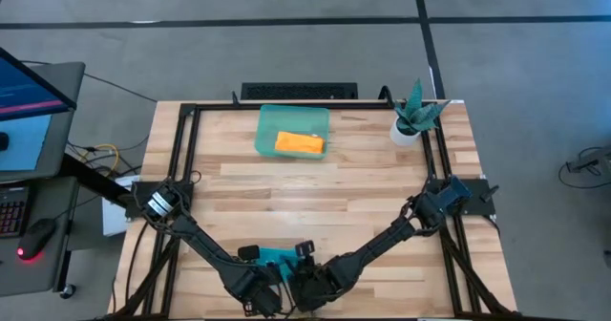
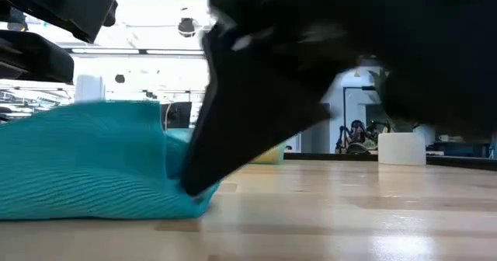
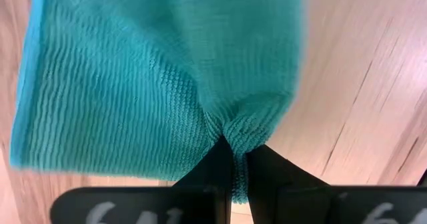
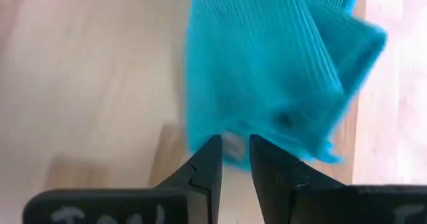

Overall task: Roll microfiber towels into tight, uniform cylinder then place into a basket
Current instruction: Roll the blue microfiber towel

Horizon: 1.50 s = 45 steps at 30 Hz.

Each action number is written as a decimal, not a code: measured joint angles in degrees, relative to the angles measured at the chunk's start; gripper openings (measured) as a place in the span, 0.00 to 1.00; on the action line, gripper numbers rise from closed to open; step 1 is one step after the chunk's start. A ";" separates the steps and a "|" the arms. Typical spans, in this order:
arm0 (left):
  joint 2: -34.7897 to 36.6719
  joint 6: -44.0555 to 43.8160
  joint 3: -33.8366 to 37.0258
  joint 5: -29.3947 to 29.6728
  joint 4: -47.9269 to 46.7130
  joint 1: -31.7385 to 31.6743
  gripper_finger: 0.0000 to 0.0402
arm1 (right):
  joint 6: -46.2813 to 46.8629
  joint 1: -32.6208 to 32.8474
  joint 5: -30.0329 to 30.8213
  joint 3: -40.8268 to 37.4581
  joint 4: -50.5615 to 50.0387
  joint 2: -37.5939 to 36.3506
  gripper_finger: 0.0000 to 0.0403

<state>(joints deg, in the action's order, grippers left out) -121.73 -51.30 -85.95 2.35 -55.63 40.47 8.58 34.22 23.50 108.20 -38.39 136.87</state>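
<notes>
A teal towel (image 1: 277,256) lies bunched on the wooden table by its near edge; it also shows in the low view as the teal towel (image 2: 85,164). Both grippers are on it. My left gripper (image 1: 260,288) points straight down and is shut on the cloth. My right gripper (image 1: 304,285) slants down at the towel's right side, its fingers narrowly apart with cloth between the tips. An orange towel (image 1: 300,144), rolled, lies inside the pale-green basket (image 1: 265,120) at the table's far side. My left gripper pinches a gathered fold of the teal towel (image 3: 235,139) between its two fingers, from above, pointing down. The cloth puckers at the pinch and spreads out beyond it, resting on the table. How many layers are held does not show. My right gripper has the teal towel's folded edge (image 4: 233,147) between its fingertips (image 4: 208,159), only at their free ends. It comes slanting down from the table's right side. In the low view its finger (image 2: 233,137) meets the towel's edge (image 2: 190,191) at the table top.
A small white pot with a green plant (image 1: 410,122) stands at the far right. Black frame rails (image 1: 181,159) run along the table's left, right and far sides. Bare wood (image 1: 315,197) lies between the basket and the teal towel.
</notes>
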 joint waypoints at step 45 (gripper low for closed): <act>-0.09 3.22 0.02 10.87 2.47 0.69 0.04 | 8.04 -0.56 -11.80 -9.07 11.61 -4.45 0.01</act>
<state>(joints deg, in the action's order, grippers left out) -121.82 -48.09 -85.93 13.22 -53.16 41.17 16.62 33.66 11.70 99.13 -26.78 132.42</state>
